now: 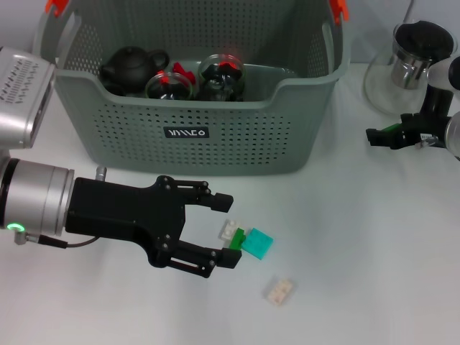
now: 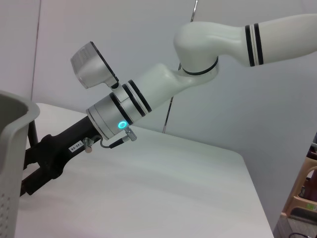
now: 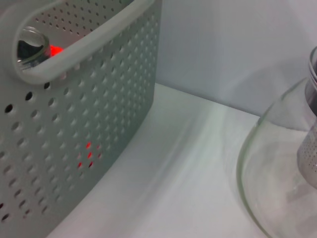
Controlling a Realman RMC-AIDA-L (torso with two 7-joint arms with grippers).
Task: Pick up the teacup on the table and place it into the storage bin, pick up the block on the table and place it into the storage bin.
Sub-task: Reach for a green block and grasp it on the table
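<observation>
Head view: the left gripper [image 1: 224, 233] is held well above the white desk [image 1: 359, 287] in front of the storage bin [image 1: 287, 136], its jaws spread wide and holding nothing. The blocks sit just past the fingertips, on the side away from the wrist: a teal block [image 1: 257, 243] touching a small green block [image 1: 236, 238] and a white piece [image 1: 228, 230], with a cream block [image 1: 278, 290] lying apart, nearer the robot. The jaws' opening faces the cluster, but the gripper would have to come down to bracket it. Glass teacups [image 1: 170, 85] and a dark teapot [image 1: 131, 67] already rest inside the bin.

Left wrist view: only the right arm shows, beside the bin's corner.

Right wrist view: the bin's perforated wall and a glass pitcher [image 3: 277, 168]. The right gripper [image 1: 392, 135] hangs well apart beside the pitcher; it is open.
</observation>
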